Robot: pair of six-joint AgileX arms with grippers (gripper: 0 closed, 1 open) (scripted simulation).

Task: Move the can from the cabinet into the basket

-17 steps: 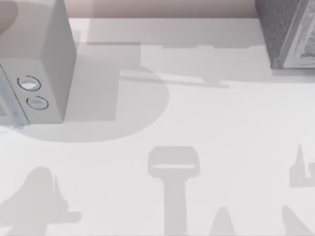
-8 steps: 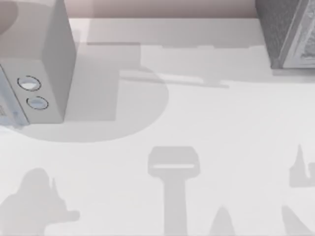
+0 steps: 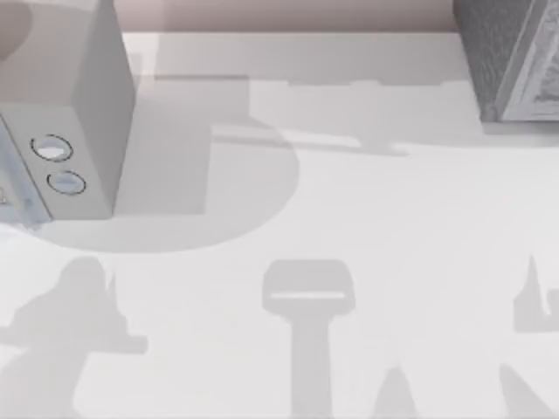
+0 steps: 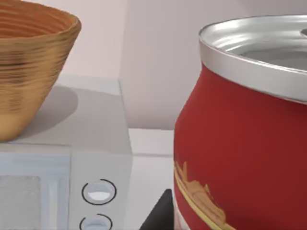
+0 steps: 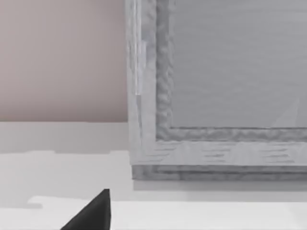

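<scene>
Overhead, the pale tabletop (image 3: 367,218) carries a pale grey box (image 3: 79,105) with two round dials at the top view's left, and the dark speckled cabinet (image 3: 511,57) at the far right corner; arm shadows lie across the near edge. In the left wrist view the can (image 4: 244,143) looms very close, red body, yellow printed band, shiny silver top, upright. Beyond it sits the dialled box, and on that box's top stands the basket (image 4: 29,62), woven, tan, flaring upward. Can and basket are apart, the can lower and nearer the camera. A dark finger tip of the left claw (image 4: 160,215) shows just beside the can's lower side; whether the claw is clamped on the can cannot be told. The right wrist view faces the cabinet's pale framed front panel, with one dark fingertip of the right claw (image 5: 93,213) low over the tabletop; its state cannot be told.
</scene>
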